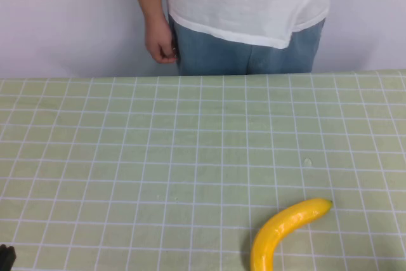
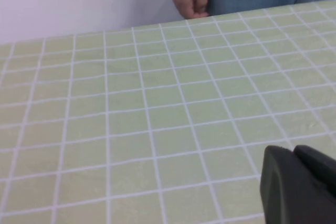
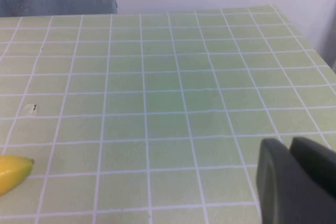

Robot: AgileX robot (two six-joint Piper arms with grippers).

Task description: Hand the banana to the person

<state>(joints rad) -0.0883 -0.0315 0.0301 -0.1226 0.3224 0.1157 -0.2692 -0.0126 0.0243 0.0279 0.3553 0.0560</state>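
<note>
The yellow banana (image 1: pixel 282 230) lies on the green checked tablecloth at the front right, its dark tip pointing right and away. Only its tip end shows in the right wrist view (image 3: pixel 13 172). The person (image 1: pixel 247 4), in a white T-shirt and blue jeans, stands behind the table's far edge with one hand (image 1: pixel 160 41) hanging down. My left gripper (image 2: pixel 293 151) is shut and empty, low at the front left corner (image 1: pixel 5 257). My right gripper (image 3: pixel 290 142) is shut and empty, to the right of the banana, out of the high view.
The tablecloth (image 1: pixel 158 157) covers the whole table up to its far edge. A small pale speck (image 1: pixel 307 162) lies on it beyond the banana. A white wall is behind the person.
</note>
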